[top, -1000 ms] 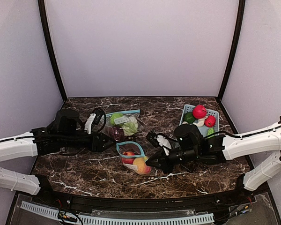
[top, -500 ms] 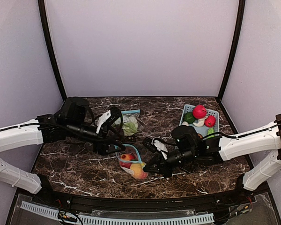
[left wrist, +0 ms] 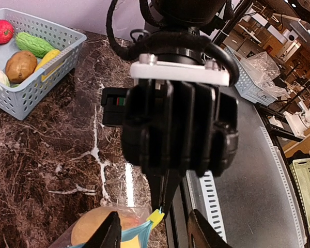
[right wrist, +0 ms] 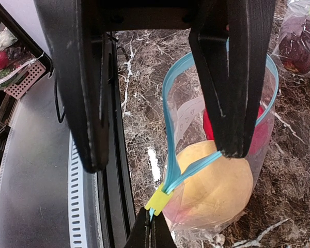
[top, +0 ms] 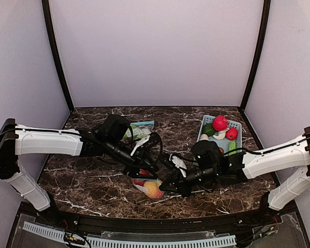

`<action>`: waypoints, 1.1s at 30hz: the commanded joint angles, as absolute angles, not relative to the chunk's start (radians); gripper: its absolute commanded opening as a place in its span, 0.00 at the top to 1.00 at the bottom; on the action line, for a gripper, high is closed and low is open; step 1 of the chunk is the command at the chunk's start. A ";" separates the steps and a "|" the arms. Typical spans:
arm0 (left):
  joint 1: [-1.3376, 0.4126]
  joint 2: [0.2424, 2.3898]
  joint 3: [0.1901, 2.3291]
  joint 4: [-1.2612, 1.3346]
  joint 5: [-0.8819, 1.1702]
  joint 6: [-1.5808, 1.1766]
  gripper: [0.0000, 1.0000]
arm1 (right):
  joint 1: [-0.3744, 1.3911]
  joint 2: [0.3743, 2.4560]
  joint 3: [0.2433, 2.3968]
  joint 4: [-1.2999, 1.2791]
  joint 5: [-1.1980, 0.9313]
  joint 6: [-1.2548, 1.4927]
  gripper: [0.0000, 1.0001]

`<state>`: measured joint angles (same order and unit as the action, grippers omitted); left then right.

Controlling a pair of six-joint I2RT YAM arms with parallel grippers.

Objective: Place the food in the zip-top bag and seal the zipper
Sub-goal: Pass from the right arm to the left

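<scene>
The zip-top bag lies at the table's middle front, its blue zipper gaping. Inside sit a yellow-orange fruit and a red piece. My right gripper is shut on the blue zipper tail just past the yellow slider. From the left, my left gripper reaches in, jaws open. One of its fingers lies over the bag mouth, the other stays off the bag's side, and the slider sits between them. More food fills the light-blue basket.
A second clear bag holding green and dark pieces lies behind the left arm. The basket stands at the back right of the table. The table's black front edge and a slotted white rail run close by the bag.
My left arm has swung right, from beside the second bag to the open bag, and its jaws now straddle the slider. The right gripper stays shut on the zipper end.
</scene>
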<state>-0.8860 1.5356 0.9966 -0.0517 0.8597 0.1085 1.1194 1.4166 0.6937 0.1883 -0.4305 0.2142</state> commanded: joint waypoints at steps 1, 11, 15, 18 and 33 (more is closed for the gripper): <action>-0.896 1.557 1.008 -0.016 0.939 0.100 0.57 | 1.119 1.387 0.669 0.257 -0.448 0.216 1.00; -0.910 1.614 1.013 -0.051 0.908 0.121 0.58 | 1.109 1.383 0.655 0.285 -0.462 0.229 1.00; -0.910 1.617 1.016 -0.099 0.854 0.163 0.59 | 1.105 1.376 0.648 0.293 -0.461 0.231 1.00; -0.914 1.621 1.016 -0.110 0.849 0.172 0.60 | 1.102 1.375 0.647 0.295 -0.463 0.232 1.00; -0.939 1.645 1.044 -0.161 0.845 0.182 0.80 | 1.086 1.385 0.647 0.297 -0.459 0.241 1.00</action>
